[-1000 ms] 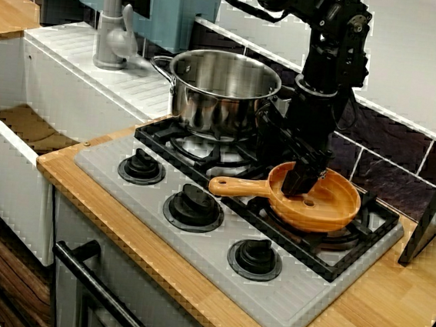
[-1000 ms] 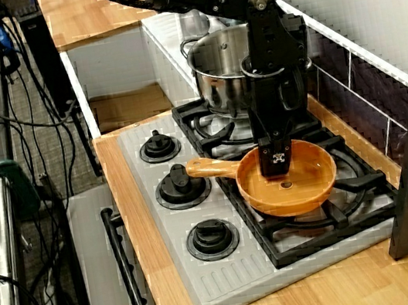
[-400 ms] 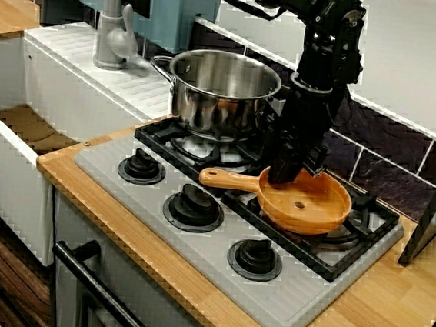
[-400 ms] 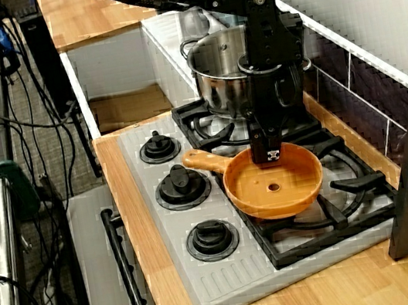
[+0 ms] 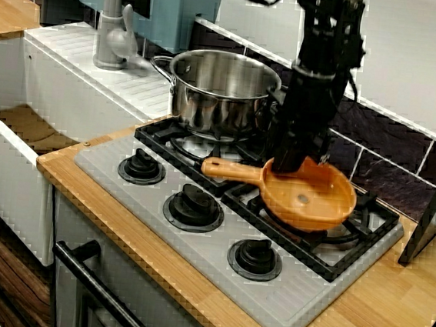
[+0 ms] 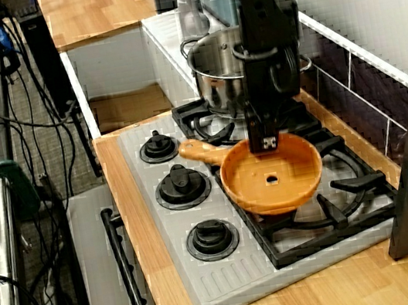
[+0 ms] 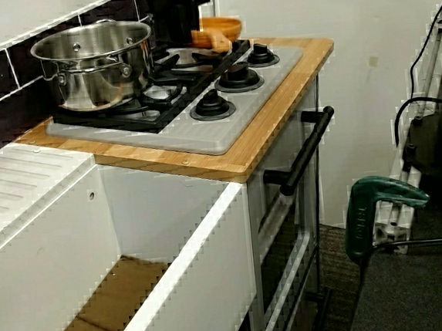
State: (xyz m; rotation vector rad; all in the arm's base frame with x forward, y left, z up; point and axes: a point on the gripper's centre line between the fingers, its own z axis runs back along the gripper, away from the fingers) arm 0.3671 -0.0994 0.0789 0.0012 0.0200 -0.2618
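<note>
Apparently claw pinching rim of orange pan above burner grate; claw's white label unreadable.

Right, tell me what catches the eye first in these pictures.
The black gripper pinches the rim of an orange pan close to its handle, over a burner of the grey hob. Beside it, a shiny steel pot stands on the neighbouring burner.

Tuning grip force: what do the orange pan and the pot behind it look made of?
The orange pan looks like plastic, maybe painted wood: matte, even colour, no glare. The pot looks like stainless steel: shiny, mirror-like walls. The claw grips the pan's rim.
</note>
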